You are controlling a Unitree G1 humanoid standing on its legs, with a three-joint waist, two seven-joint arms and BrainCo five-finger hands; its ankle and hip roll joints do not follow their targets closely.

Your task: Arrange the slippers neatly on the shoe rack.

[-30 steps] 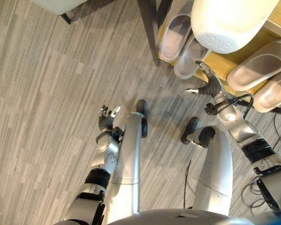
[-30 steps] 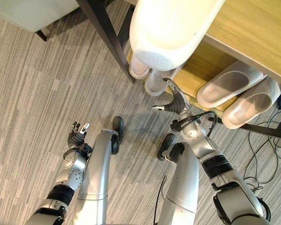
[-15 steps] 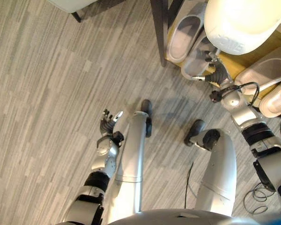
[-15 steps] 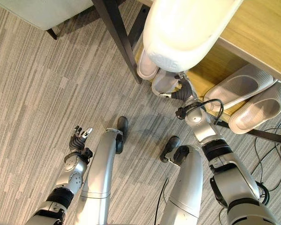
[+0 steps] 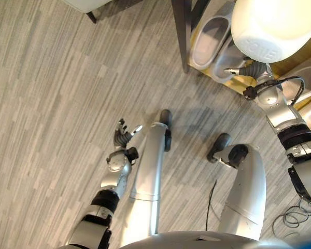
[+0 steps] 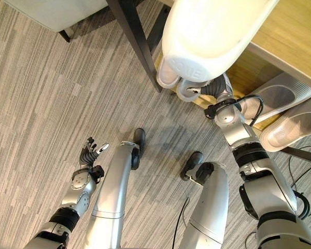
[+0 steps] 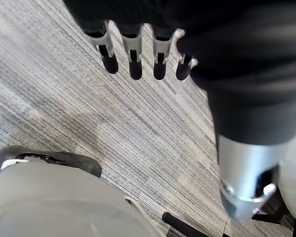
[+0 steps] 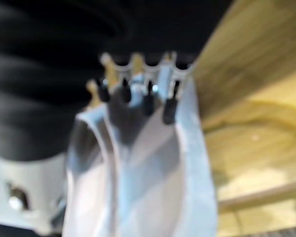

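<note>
A home entryway: wooden shoe rack (image 6: 295, 36) (slippers (image 6: 272, 98) shelved), grey striped carpet (image 5: 67, 104).

Raised lettering moulded into the heel end of the big cream-white rubber slipper (image 5: 274, 21) on the wooden rack's upper shelf; not clear enough to read reliably. No other legible text.

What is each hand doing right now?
Left hand: open, holding nothing, over the floor.
Right hand: fingers on a grey slipper; grip cannot be told.
</note>
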